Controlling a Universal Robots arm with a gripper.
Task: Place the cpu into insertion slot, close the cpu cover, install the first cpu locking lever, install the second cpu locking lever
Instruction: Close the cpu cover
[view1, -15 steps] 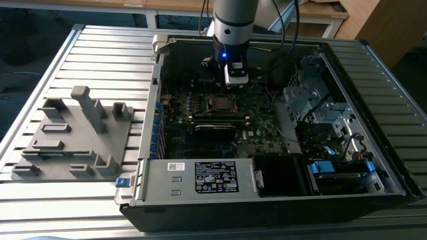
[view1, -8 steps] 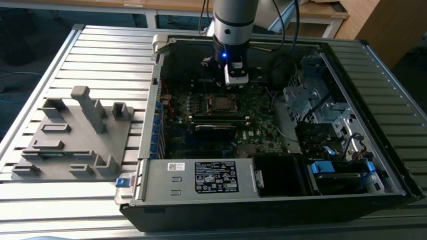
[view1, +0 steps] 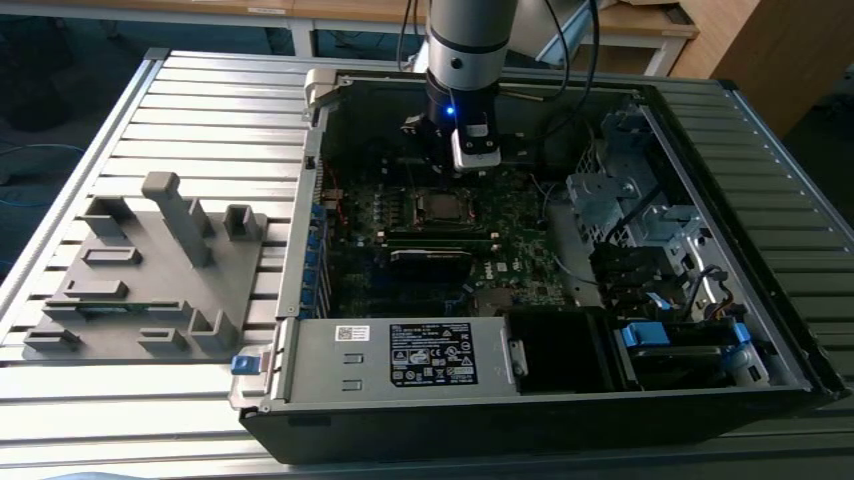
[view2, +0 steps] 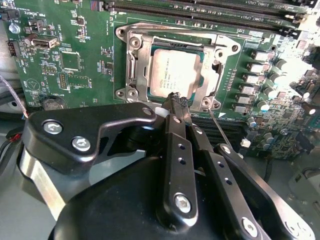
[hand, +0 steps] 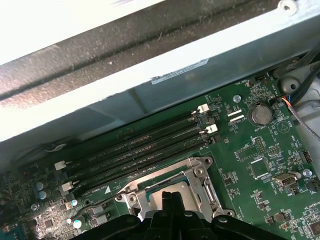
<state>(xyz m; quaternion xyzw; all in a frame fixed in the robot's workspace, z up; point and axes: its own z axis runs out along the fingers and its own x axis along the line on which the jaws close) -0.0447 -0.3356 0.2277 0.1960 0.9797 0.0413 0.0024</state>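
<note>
Where the gripper (view2: 176, 100) stands: fingers drawn together tip to tip with nothing visible between them. The tips sit just over the near edge of the cpu cover (view2: 172, 42) and beside a thin lever rod (view2: 222, 131).
Lever rod, risk: the wire slants away from the socket corner, and whether it is hooked cannot be told. If it is unhooked, a glancing push would probably let it slip off the tips and spring back.
Cpu cover, risk: the silvery frame appears to lie down around the chip. Off-centre pressure from the closed tips could tilt it, so a lever would likely fail to catch.
Cpu (view2: 175, 70), risk: a sideways drag of the tips could scrape its top or shift it in its seat.
Cpu, appearance: flat square with a dull silver-grey top and faint print, lying level inside the cover's window.
Insertion slot (view2: 125, 93): holds the cpu; its metal rim has screws at the corners.
Circuit board (view2: 70, 45): green, surrounding the slot, with long black memory slots (hand: 140, 150) just beyond.
</note>
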